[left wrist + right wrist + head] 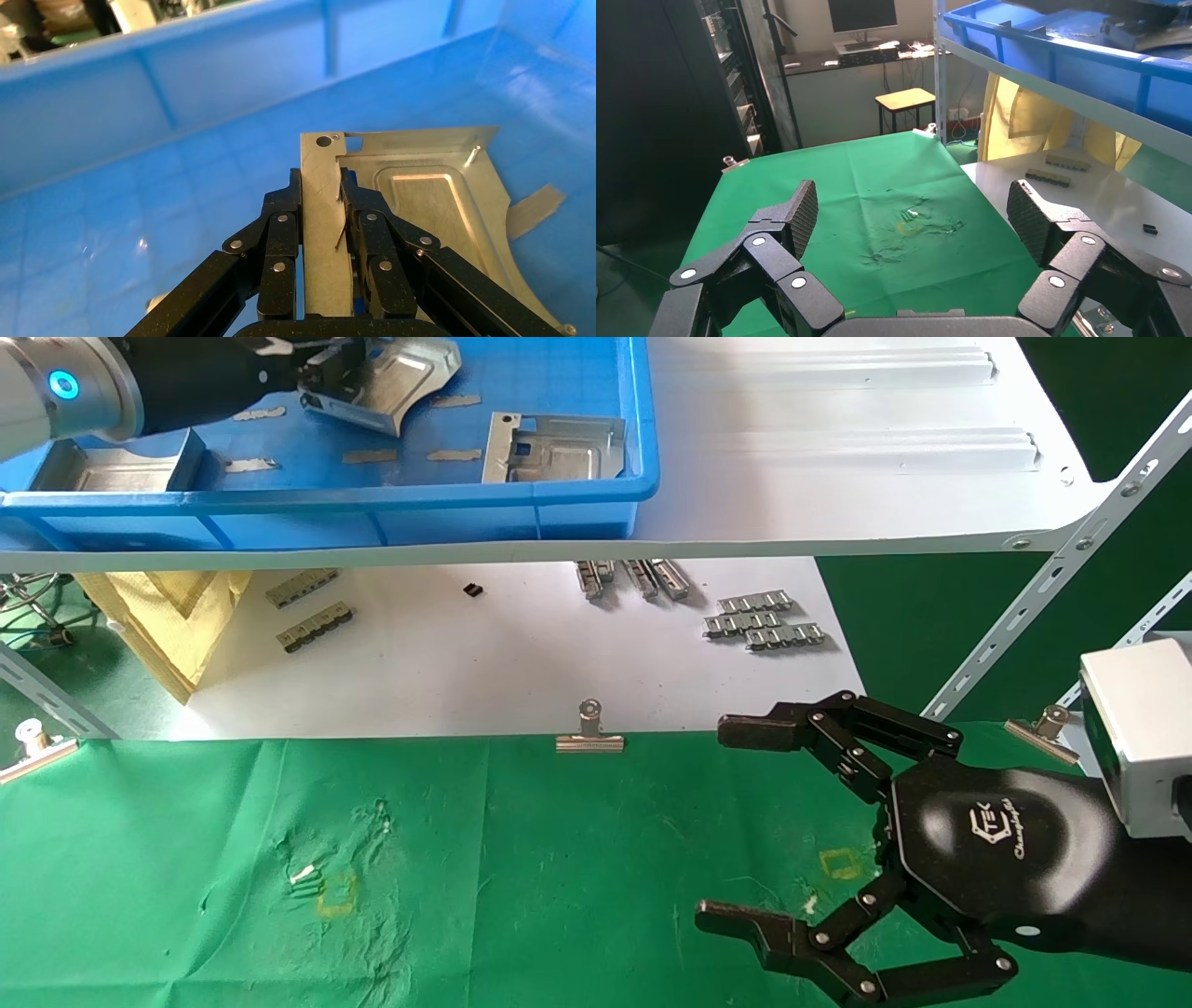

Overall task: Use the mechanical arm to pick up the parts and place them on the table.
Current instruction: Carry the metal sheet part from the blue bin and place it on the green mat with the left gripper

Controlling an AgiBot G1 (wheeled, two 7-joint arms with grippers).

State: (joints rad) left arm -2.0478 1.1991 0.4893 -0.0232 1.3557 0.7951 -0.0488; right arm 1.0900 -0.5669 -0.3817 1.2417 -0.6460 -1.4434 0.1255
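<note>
In the blue bin (596,497) on the white shelf (838,449), at the far left, the left gripper (323,210) pinches one of the parts (422,203) by its flat edge strip, the fingers pressed against it from both sides. This plate seems to be lifted a little from the bin floor, but the head view is not clear enough to be sure. To do this step well, the arm should rise straight until the plate passes the bin wall, then carry it slowly forward and down to the green table (559,859), because the grip is only on a narrow edge and the plate could turn or slip. The held plate is shiny silver sheet metal, with an embossed rectangle, a small round hole, a square cutout and one curved side. Two more plates lie in the bin, one (121,467) at its left end and one (551,449) near its right wall. At the right, the right gripper (736,831) hangs above the table, with jaws spread wide and nothing between them.
</note>
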